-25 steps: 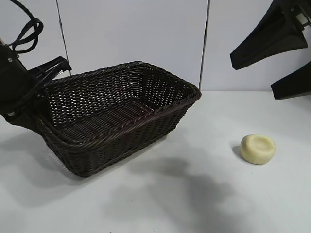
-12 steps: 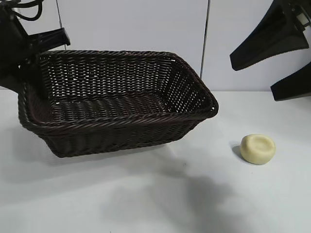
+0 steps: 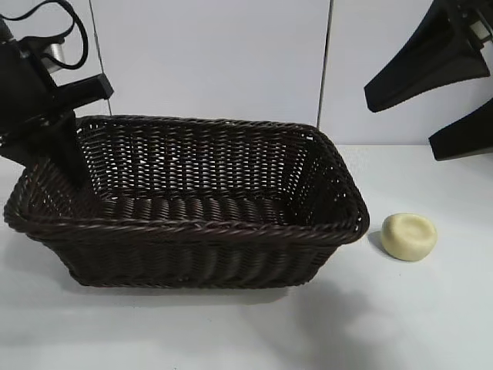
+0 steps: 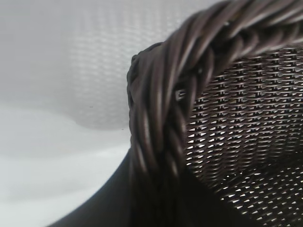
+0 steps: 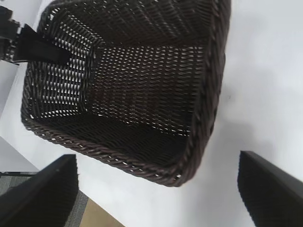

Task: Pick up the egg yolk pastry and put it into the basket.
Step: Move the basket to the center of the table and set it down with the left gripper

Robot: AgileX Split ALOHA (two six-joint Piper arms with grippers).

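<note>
1. Lying on the table (image 3: 231, 331) just beside the basket (image 3: 192, 231), the egg yolk pastry (image 3: 409, 236) appears only in the exterior view.
2. Left gripper (image 3: 65, 158) clamps the basket's rim.
3. Right gripper (image 3: 431, 108) hangs wide open, empty.

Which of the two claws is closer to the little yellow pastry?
The right. The right gripper hangs open above the pastry, not touching it. The left gripper is across the table, shut on the far end of the basket.
</note>
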